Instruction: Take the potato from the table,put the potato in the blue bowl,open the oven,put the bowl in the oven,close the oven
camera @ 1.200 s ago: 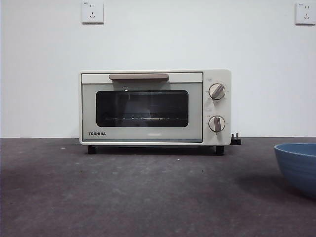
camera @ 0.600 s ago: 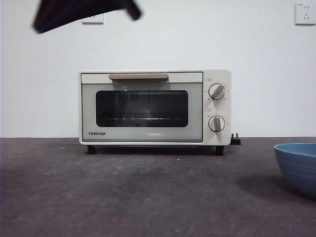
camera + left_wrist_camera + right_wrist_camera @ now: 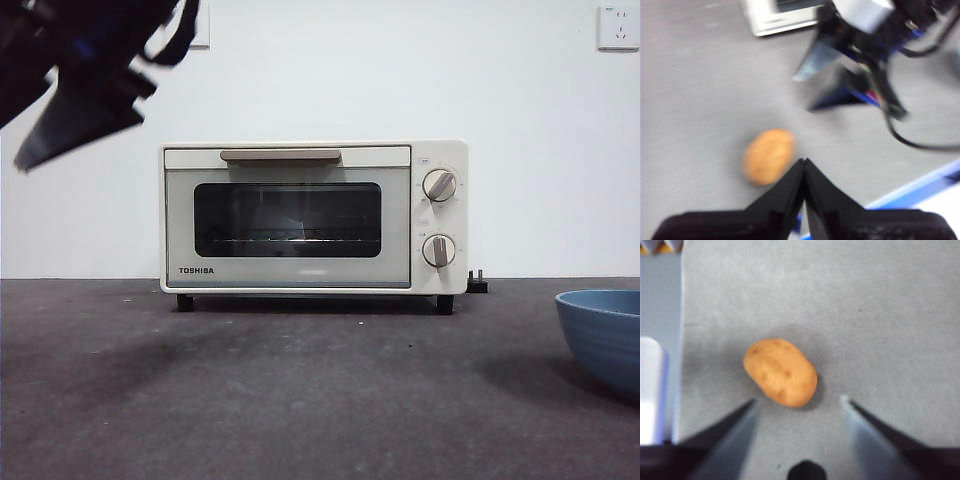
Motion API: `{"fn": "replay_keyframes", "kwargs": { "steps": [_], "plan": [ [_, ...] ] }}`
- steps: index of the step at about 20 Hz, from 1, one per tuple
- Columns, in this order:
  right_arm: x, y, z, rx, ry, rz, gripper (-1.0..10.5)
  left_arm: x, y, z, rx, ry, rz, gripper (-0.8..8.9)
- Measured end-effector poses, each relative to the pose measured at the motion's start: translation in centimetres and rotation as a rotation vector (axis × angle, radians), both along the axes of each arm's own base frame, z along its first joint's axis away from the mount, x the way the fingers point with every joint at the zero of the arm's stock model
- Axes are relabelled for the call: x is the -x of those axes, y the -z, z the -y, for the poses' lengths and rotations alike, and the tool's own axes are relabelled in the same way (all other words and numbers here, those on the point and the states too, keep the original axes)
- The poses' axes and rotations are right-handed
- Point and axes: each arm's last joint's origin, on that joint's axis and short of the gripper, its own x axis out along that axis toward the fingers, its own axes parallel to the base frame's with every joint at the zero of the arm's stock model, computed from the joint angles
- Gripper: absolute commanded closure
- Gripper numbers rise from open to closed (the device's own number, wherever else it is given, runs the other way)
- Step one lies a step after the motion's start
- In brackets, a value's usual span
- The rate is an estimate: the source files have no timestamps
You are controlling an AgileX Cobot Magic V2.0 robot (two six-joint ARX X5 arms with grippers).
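The potato [image 3: 781,372], an orange-tan lump, lies on the grey table [image 3: 880,315] just beyond my right gripper [image 3: 798,400], whose jaws stand open, still well above and short of it. In the left wrist view the potato [image 3: 769,156] lies beyond my left gripper [image 3: 804,161], which is shut and empty, and the right gripper [image 3: 802,94] hangs open further off. The cream oven [image 3: 290,215] stands at the back with its door closed. The blue bowl [image 3: 605,335] sits at the right edge, partly cut off. The front view does not show the potato.
A dark arm part [image 3: 85,75] fills the front view's top left corner; which arm it is I cannot tell. The oven's plug [image 3: 478,283] sits by its right foot. A blue-and-white table border [image 3: 920,187] runs near the potato.
A dark arm has come into the front view from the top and dropped lower and to the left. The oven and bowl have not moved.
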Motion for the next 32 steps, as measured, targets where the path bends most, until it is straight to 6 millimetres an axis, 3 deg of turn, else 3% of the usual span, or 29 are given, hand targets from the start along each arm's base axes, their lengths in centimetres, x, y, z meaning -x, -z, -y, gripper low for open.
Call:
{"fn": "replay_keyframes", "kwargs": {
  "steps": [2, 5, 11, 16, 25, 32],
  "plan": [
    [-0.2, 1.6, -0.9, 0.008, -0.023, 0.016, 2.8, -0.3, 0.0, -0.5, -0.11, -0.139, 0.015, 8.21],
    [0.0, 3.6, -1.8, 0.051, -0.082, 0.046, 2.8, -0.4, -0.1, -0.9, -0.216, -0.273, 0.03, 8.21],
    [0.1, 5.4, -3.5, 0.009, -0.152, 0.137, 2.8, -0.5, 0.0, -0.7, -0.165, -0.226, 0.018, 8.21],
    [0.0, 8.3, -4.4, 0.041, -0.163, 0.114, 2.8, -0.5, 0.0, -0.7, -0.146, -0.212, 0.013, 8.21],
    [0.3, 11.7, -5.7, 0.021, -0.153, 0.047, 3.0, -0.5, 0.0, -0.6, -0.143, -0.18, 0.015, 8.21],
    [0.3, 11.7, -6.0, -0.025, -0.136, 0.004, 8.2, -0.5, 0.0, -0.6, -0.147, -0.174, 0.016, 8.21]
  ]
}}
